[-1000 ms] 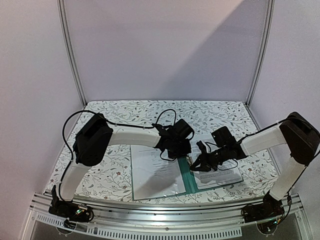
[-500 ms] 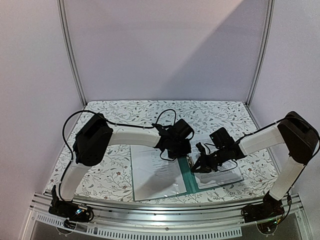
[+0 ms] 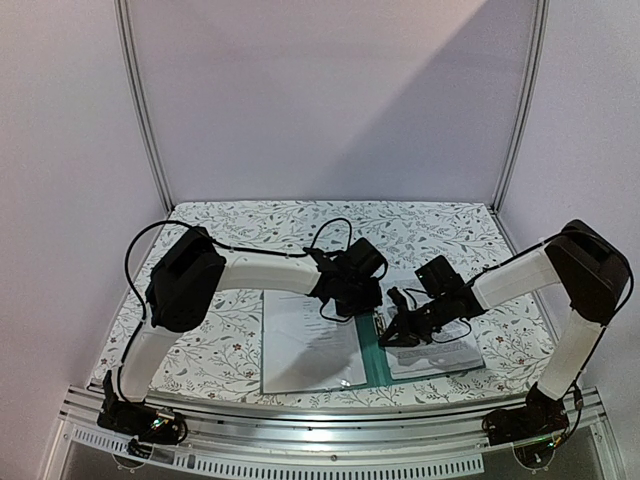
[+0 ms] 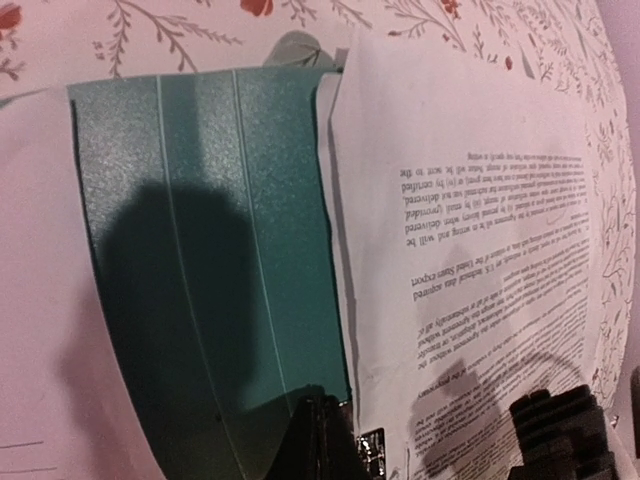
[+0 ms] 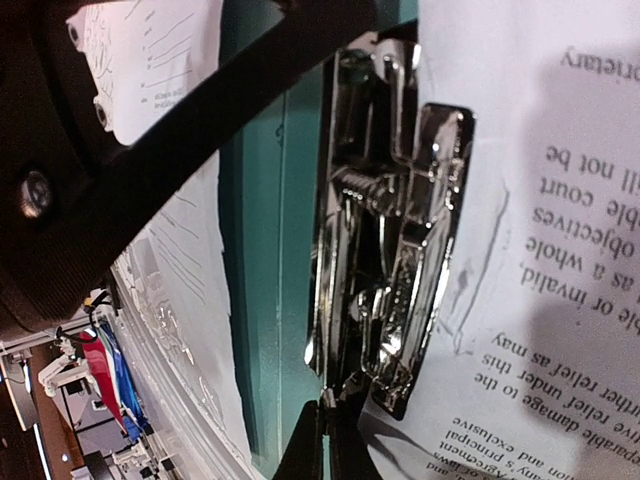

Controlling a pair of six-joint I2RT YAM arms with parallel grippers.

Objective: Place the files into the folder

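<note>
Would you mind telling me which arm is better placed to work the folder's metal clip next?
Right, probably: the right gripper, shut, sits at the silver clip beside the files. The left gripper, also shut, sits over the spine of the folder.

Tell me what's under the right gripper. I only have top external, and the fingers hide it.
Observer: The right wrist view shows the silver clip directly ahead of the right gripper, whose fingers are shut.
Operator: Clip on paper or bare folder?
Observer: Its right side overlaps the edge of a printed sheet. The teal folder spine runs along its left.
Operator: Left gripper?
Observer: In the left wrist view, the left gripper is shut too, tips at the spine's edge beside the sheet.
</note>
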